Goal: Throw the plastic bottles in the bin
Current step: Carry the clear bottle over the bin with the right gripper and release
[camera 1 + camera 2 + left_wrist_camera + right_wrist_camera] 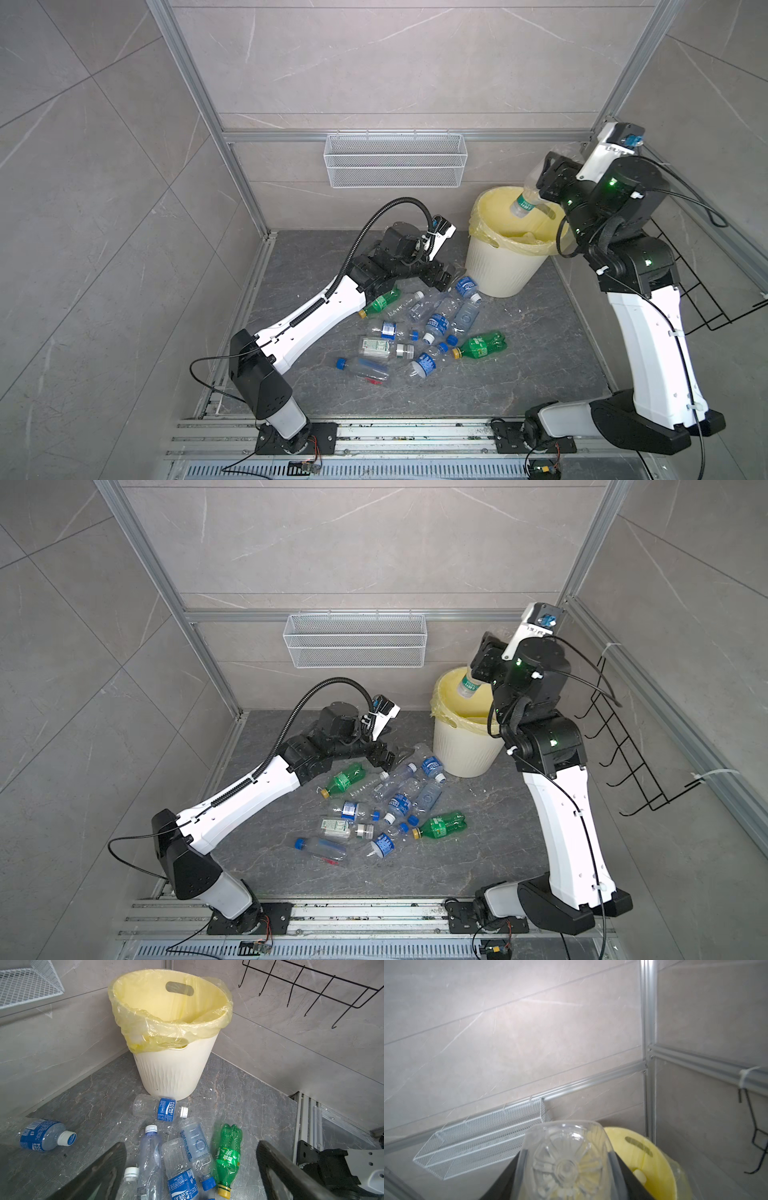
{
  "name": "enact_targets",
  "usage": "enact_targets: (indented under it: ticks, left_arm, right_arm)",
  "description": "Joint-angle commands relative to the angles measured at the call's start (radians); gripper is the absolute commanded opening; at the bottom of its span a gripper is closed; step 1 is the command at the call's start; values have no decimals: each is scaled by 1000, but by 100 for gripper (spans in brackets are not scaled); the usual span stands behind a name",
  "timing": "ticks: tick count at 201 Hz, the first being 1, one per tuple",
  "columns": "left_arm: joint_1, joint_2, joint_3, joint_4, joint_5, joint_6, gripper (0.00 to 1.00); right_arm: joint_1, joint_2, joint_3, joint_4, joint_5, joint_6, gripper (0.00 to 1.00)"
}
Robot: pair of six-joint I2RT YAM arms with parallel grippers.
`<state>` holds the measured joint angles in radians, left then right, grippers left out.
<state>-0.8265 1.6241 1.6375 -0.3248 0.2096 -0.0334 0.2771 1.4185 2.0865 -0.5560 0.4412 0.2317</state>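
Observation:
The cream ribbed bin (505,270) (461,750) (174,1072) with a yellow bag stands in the far right corner. Over its mouth my right gripper (543,180) (482,660) (566,1167) is shut on a clear plastic bottle (524,202) (467,684) (566,1147) with a green label, neck pointing down. Several plastic bottles (432,328) (395,804) lie in a pile on the floor, two of them green (482,345) (380,303). My left gripper (441,281) (384,759) (191,1144) hangs open well above the pile's far end, holding nothing. A blue-labelled bottle (160,1108) lies at the bin's foot.
A white wire mesh basket (395,160) hangs on the back wall. A black wire hook rack (706,291) sticks out from the right wall beside the right arm. One bottle (45,1135) lies apart from the pile. Aluminium rails (374,432) run along the front edge.

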Motion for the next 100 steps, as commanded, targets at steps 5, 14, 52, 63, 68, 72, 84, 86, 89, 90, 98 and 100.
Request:
enact_targets:
  ticks: [5,14,52,63,68,72,84,86,89,90,98,100]
  left_arm:
    - [1,-3,15,-23,-22,32,100]
    - [1,-6,11,-29,-25,32,100]
    - [1,-32,-38,-37,-80,39,100]
    - [1,-30,-44,-43,-100,39,100]
    - [2,-27,-44,-47,-107,39,100]
    - [3,-26,-44,-50,-114,37,100]
    - [1,-17,-46,-52,-139,32,100]
    - [2,-15,-45,-54,-142,32,100]
    - [3,-13,-46,-55,-147,30,100]
    - [4,-12,-45,-55,-149,30,100]
    - [5,-4,-45,-59,-156,27,100]
    - [5,-3,-46,-59,-158,26,100]
  right_arm:
    - [-88,213,102,-121,27,46,35]
    - [-120,280,168,-202,8,92,45]
    - [-139,308,156,-210,-44,115,96]
    - [-137,269,99,-162,-58,115,100]
    - [-137,258,83,-152,-63,115,100]
    - [-137,252,75,-150,-65,115,100]
    - [-137,242,61,-151,-77,110,100]
    - [-138,240,58,-152,-78,110,100]
    - [-138,239,56,-153,-80,110,100]
    - [-138,238,54,-155,-81,111,100]
    - [-136,230,43,-158,-89,110,100]
    - [-136,229,41,-159,-91,110,100]
